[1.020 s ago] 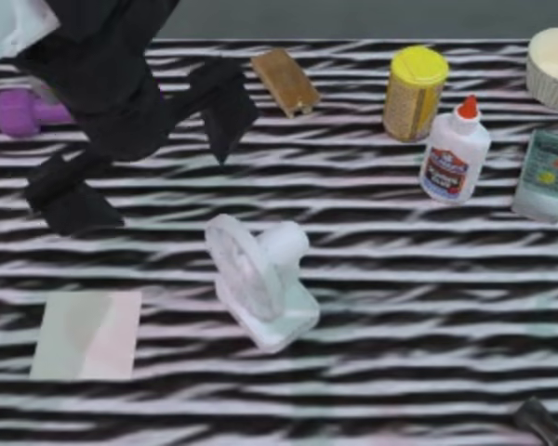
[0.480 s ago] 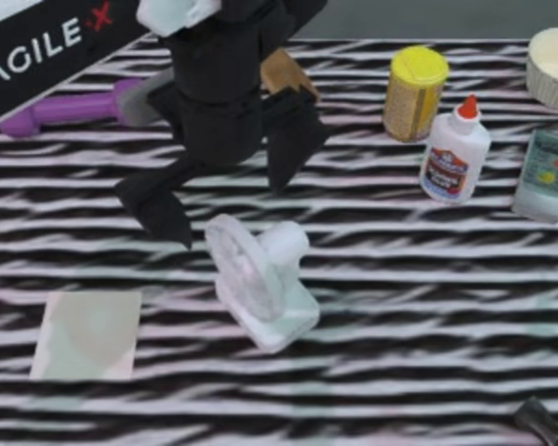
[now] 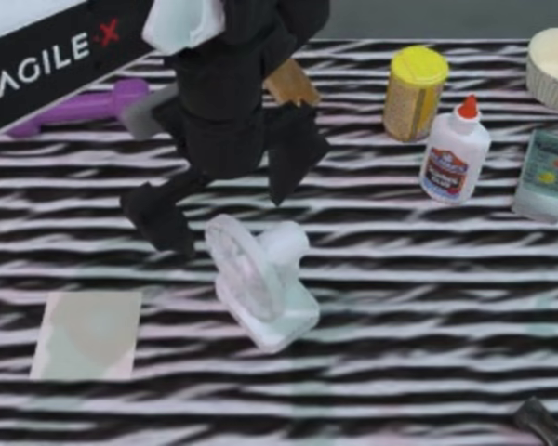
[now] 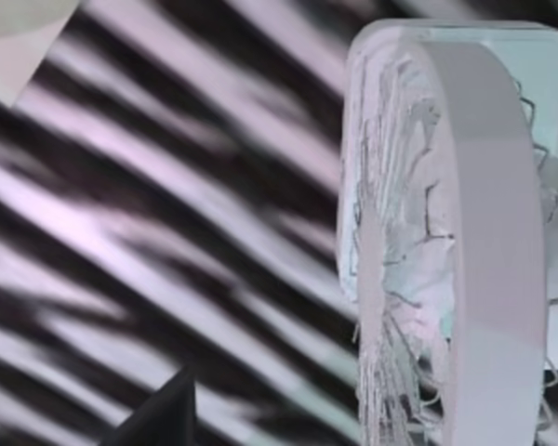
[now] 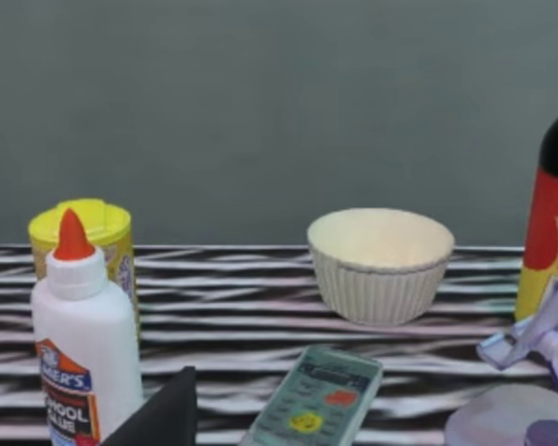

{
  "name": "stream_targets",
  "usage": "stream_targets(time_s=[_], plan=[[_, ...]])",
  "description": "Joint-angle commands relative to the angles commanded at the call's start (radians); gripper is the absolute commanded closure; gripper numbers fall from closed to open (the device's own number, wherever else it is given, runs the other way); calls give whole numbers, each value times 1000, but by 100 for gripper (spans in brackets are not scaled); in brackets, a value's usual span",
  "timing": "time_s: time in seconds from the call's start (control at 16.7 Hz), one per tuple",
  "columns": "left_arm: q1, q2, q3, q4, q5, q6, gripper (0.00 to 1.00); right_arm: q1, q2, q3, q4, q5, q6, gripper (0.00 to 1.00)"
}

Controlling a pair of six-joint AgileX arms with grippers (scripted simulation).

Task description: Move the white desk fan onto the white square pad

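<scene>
The white desk fan [image 3: 260,279] stands on its flat base near the middle of the striped table, its round grille [image 4: 446,251] filling the left wrist view. The white square pad [image 3: 88,333] lies flat to the fan's left, near the front; one corner of the pad [image 4: 14,37] shows in the left wrist view. My left gripper [image 3: 225,216] hangs open just behind and above the fan, one finger [image 3: 158,221] left of the grille and the other finger [image 3: 293,158] behind the motor housing, touching nothing. My right gripper [image 3: 539,423] is parked at the front right corner, holding nothing.
Along the back stand a purple dumbbell [image 3: 74,104], a brown block [image 3: 293,85], a yellow can [image 3: 416,91], a glue bottle [image 3: 456,153], a grey-green remote [image 3: 545,174] and a round white container [image 3: 556,65]. A dark bottle with a red label [image 5: 553,214] stands at the far right.
My left arm has swung from the back left to over the fan, then eased slightly forward, its fingers staying spread. The fan, the pad and the right arm have not moved.
</scene>
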Motion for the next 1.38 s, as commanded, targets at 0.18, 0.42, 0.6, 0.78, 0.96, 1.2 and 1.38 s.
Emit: stream_targets(time_s=[0.18,0.42,0.6,0.78,0.96,1.2,1.38], plan=[[0,-1,-89,89,0,-1,0,0,0,0,0,0,0,0],[-1,-1,-135,134,0,-2,0,0,0,0,0,0,0,0],[-1,-1,-135,134,0,-2,8,0,0,0,0,0,0,0],[-1,-1,-135,134,0,-2,30,0,0,0,0,0,0,0],[-1,-1,-135,134,0,-2,53,0,0,0,0,0,0,0],[-1,-1,-135,134,0,-2,83,0,0,0,0,0,0,0],[-1,-1,-135,134,0,-2,100,0,0,0,0,0,0,0]])
